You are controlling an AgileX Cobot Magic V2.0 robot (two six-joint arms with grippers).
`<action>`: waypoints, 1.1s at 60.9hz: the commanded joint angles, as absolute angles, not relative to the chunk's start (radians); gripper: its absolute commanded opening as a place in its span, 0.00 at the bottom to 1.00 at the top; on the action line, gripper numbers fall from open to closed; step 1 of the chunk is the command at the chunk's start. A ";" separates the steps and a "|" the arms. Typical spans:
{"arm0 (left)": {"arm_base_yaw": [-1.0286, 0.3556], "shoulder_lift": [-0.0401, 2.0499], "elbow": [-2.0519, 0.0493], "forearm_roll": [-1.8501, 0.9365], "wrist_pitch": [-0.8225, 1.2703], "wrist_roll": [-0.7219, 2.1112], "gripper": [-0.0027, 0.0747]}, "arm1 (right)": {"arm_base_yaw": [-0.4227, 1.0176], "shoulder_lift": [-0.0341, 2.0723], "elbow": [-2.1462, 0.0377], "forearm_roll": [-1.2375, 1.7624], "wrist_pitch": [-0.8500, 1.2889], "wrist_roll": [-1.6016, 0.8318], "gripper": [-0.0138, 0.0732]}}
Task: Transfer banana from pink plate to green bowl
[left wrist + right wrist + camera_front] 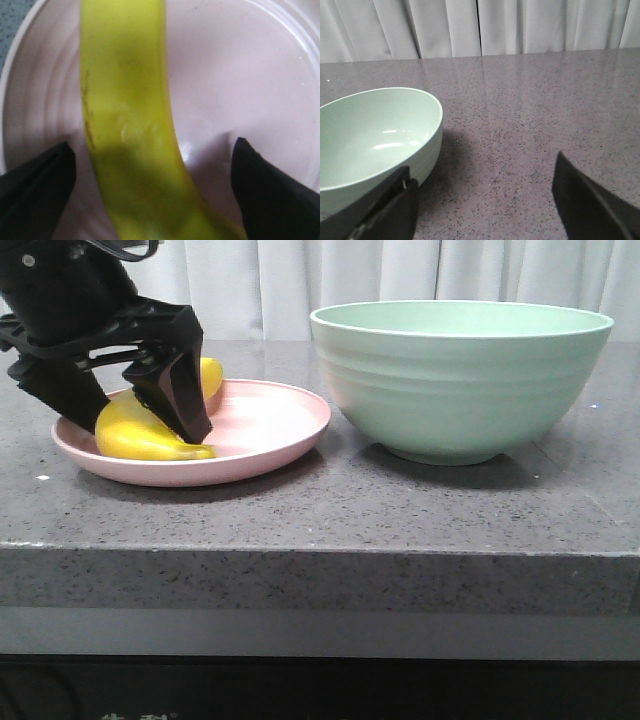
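Grey speckled stone table (330, 510) before white curtains (400, 270) — pink plate (290, 430) on the left, green bowl (460, 375) just beside it on the right.

On the plate lies the banana (140, 435), and the left gripper (125, 425) is lowered over it with fingers (37, 187) spread on either side, not pressing it. Near the bowl's far side the right gripper (485, 200) stands wide apart above bare stone — nothing between its fingers.
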State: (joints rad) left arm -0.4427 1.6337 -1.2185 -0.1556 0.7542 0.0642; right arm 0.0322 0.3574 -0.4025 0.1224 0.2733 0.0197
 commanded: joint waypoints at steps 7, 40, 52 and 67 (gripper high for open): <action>-0.451 1.604 -1.250 -0.170 0.711 0.063 0.68 | 0.026 0.374 -0.440 0.113 0.171 0.016 0.81; -0.460 1.526 -1.327 -0.172 0.666 0.063 0.17 | 0.026 0.374 -0.440 0.121 0.176 0.016 0.81; -0.539 1.390 -1.314 -0.172 0.715 0.064 0.14 | 0.033 0.425 -0.506 0.268 0.217 0.016 0.81; -0.682 1.212 -1.208 -0.176 0.714 0.064 0.14 | 0.116 0.597 -0.648 0.560 0.242 0.016 0.81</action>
